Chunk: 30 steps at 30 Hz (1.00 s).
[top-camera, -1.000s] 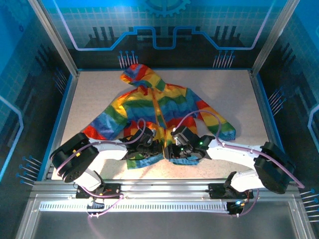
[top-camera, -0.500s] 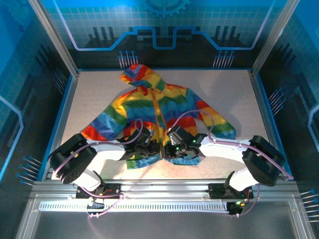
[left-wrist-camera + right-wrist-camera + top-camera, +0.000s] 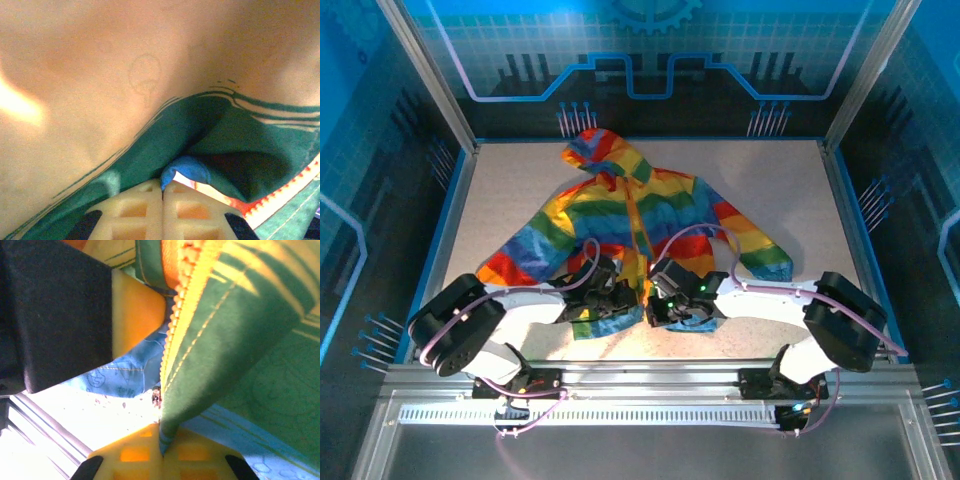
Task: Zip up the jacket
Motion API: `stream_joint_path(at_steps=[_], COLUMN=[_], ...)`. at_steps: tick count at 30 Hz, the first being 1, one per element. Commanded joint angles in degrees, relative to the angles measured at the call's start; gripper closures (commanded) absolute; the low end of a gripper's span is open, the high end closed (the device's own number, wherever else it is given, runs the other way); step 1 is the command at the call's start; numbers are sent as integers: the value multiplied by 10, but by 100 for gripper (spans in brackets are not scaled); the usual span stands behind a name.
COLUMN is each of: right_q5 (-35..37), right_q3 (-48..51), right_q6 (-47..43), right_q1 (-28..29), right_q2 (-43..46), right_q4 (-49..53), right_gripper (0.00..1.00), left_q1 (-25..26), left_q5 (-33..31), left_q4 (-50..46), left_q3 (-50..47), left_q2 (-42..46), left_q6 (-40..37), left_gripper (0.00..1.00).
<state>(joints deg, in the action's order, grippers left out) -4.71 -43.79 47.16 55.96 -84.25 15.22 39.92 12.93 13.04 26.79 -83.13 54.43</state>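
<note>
The rainbow-striped hooded jacket (image 3: 630, 215) lies flat on the table, hood toward the back, its orange zipper running down the middle. At the hem, my left gripper (image 3: 623, 300) is shut on a fold of the left front panel; the left wrist view shows blue and green fabric (image 3: 186, 167) pinched between the pads. My right gripper (image 3: 657, 300) is shut on the right front edge, where the green cloth and the orange zipper teeth (image 3: 176, 325) rise from the closed pads. The two grippers sit close together on either side of the zipper's bottom end.
A speckled beige table (image 3: 510, 190) carries the jacket. Metal frame posts and blue walls enclose it on three sides. A metal rail (image 3: 640, 385) runs along the near edge by the arm bases.
Both grippers have barely moved. The right one has just closed on the fabric; the left one has stayed shut.
</note>
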Motion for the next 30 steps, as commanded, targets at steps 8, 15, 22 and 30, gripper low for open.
stream_joint_path(at_steps=[8,15,22,30], right_q5=[-72,-160,-256,-308], right_q3=[8,-7,-5,-9], right_q6=[-138,-199,-232,-253], right_q1=[-78,-138,-143,-146], right_q2=[118,159,166,168], right_q4=[18,5,-47,-73], right_gripper=[100,100,100,100], left_q1=[-71,-89,-89,-87], left_q5=[27,45,112,152], left_q4=[-172,-218,-151,47], left_q3=[-6,-17,-45,-113], left_q2=[189,361,448,455], left_q6=[-134,-199,-210,-202], left_gripper=[100,100,100,100])
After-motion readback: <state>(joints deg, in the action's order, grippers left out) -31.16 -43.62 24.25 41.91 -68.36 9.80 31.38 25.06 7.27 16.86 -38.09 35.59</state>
